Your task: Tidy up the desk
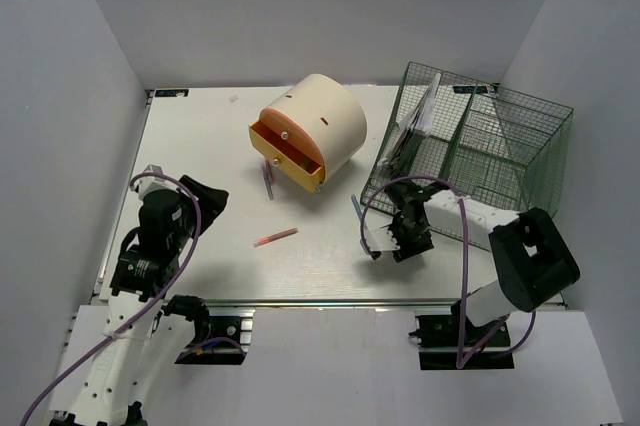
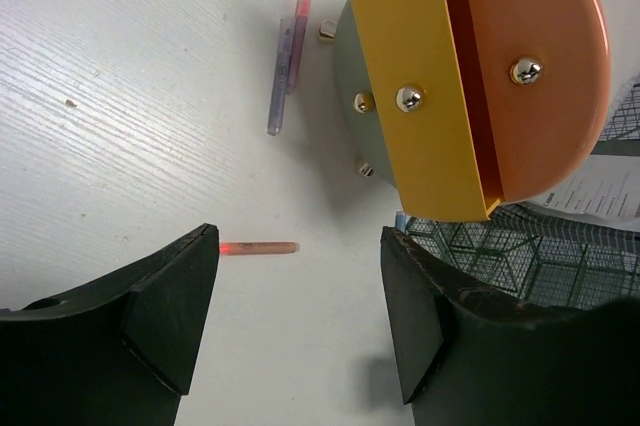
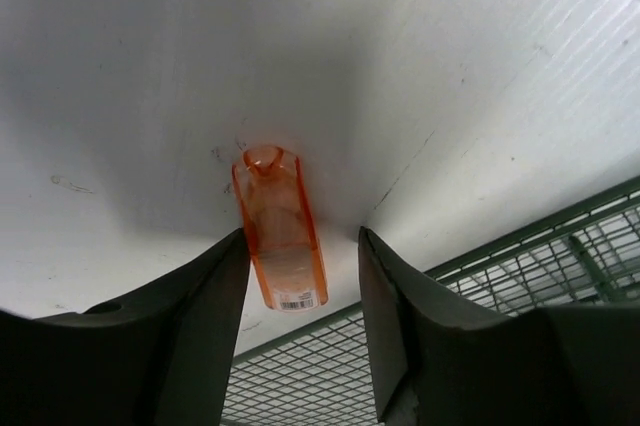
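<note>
Top view, clock read from the tabletop centre.

The large flat white rectangular desk (image 1: 200, 136) fills the enclosure floor. A silver aluminium rail runs along its 6 o'clock edge.

At 8 o'clock, the left gripper (image 2: 298, 246) has its jaws wide with nothing between them. In its wrist view a thin red pen (image 1: 275, 238) lies flat on the white surface just beyond the fingertips, at about 7–8 o'clock in the top view.

Near centre, two slim purple-tinted pens (image 1: 267, 182) lie side by side. They are just beside the orange face of the cream cylinder container (image 1: 325, 116), which lies on its side at 12 o'clock.

At 4 o'clock, the right gripper (image 3: 303, 236) has its jaws partly apart, straddling a small translucent orange plastic piece with a barcode label (image 3: 280, 246). One finger is at its edge and there is a gap on the other side, so it is not clamped.

At 2–3 o'clock stands a dark green wire-mesh basket (image 1: 500, 141), with papers upright in its left compartment.
</note>
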{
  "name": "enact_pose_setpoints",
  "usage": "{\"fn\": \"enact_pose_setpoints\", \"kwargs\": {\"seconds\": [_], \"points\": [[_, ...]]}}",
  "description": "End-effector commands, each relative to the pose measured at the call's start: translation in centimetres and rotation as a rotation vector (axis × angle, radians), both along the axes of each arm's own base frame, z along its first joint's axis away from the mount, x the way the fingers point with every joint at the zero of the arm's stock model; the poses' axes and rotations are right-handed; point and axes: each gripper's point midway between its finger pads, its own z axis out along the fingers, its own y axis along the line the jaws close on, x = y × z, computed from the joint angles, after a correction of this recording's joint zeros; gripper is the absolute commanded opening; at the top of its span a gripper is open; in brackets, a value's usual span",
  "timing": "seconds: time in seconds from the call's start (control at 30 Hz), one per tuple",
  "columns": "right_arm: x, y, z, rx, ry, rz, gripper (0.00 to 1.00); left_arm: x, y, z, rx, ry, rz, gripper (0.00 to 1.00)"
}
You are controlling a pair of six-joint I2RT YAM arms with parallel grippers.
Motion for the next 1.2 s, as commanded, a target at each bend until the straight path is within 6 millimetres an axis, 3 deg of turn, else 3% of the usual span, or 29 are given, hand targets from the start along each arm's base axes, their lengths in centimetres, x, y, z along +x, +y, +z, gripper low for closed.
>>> {"fn": "enact_pose_setpoints", "kwargs": {"seconds": [0.0, 0.1, 0.13, 0.23, 0.33, 0.37, 0.4, 0.43, 0.47, 0.57, 0.6, 0.67, 0.7, 0.77, 0.8, 0.93, 1.17], "points": [[-0.3, -0.6, -1.2, -0.004, -0.025, -0.017, 0.52, -0.2, 0.4, -0.7, 0.005, 0.017, 0.022, 0.75], [-1.1, -0.7, -1.6, 0.002, -0.008, -0.02, 0.42, 0.0, 0.3, -1.0, 0.001, 0.021, 0.019, 0.75], [-1.3, -0.7, -1.6, 0.005, 0.002, -0.025, 0.32, 0.0, 0.2, -1.1, 0.0, 0.023, 0.017, 0.75], [-1.7, 0.8, -0.2, 0.07, 0.067, -0.039, 0.16, 0.2, 0.2, -1.3, 0.0, 0.026, 0.015, 0.75], [-2.1, 3.8, 3.0, 0.195, 0.147, -0.038, 0.06, 0.3, 0.1, -1.4, 0.001, 0.032, 0.012, 0.75], [-0.9, 5.5, 5.0, 0.255, 0.127, -0.029, 0.04, 0.4, 0.1, -1.4, 0.002, 0.032, 0.01, 0.75], [-1.9, 6.6, 6.2, 0.312, 0.188, -0.038, 0.01, 0.4, 0.1, -1.4, 0.002, 0.03, 0.011, 0.75], [-1.8, 7.6, 7.4, 0.357, 0.199, -0.04, 0.0, 0.5, 0.1, -1.3, 0.003, 0.029, 0.01, 0.75], [-0.8, 9.8, 10.1, 0.455, 0.194, -0.035, 0.0, 0.5, 0.1, -1.3, 0.004, 0.03, 0.014, 0.75], [-0.4, 13.2, 14.0, 0.572, 0.257, -0.103, 0.0, 0.5, 0.3, -1.2, 0.007, 0.031, 0.021, 0.75], [1.1, 15.0, 17.3, 0.643, 0.211, -0.104, 0.0, 0.5, 0.4, -1.2, 0.012, 0.028, 0.027, 0.75], [2.2, 17.5, 19.9, 0.719, 0.235, -0.188, 0.0, 0.4, 0.6, -1.1, 0.012, 0.02, 0.036, 0.75], [3.3, 19.0, 22.8, 0.784, 0.197, -0.195, 0.0, 0.3, 0.7, -0.9, 0.008, 0.006, 0.044, 0.75], [4.4, 21.5, 25.3, 0.865, 0.21, -0.256, 0.0, 0.1, 0.8, -1.0, 0.003, 0.003, 0.055, 0.75], [4.8, 22.7, 27.6, 0.915, 0.188, -0.255, 0.0, 0.0, 0.9, -0.9, -0.005, -0.005, 0.063, 0.75], [6.0, 26.6, 30.8, 1.027, 0.186, -0.344, 0.0, -0.3, 1.1, -1.0, -0.012, 0.004, 0.073, 0.75], [9.2, 29.5, 31.0, 1.115, 0.05, -0.554, 0.0, -0.5, 1.2, -0.8, -0.026, -0.001, 0.087, 0.75]]}}
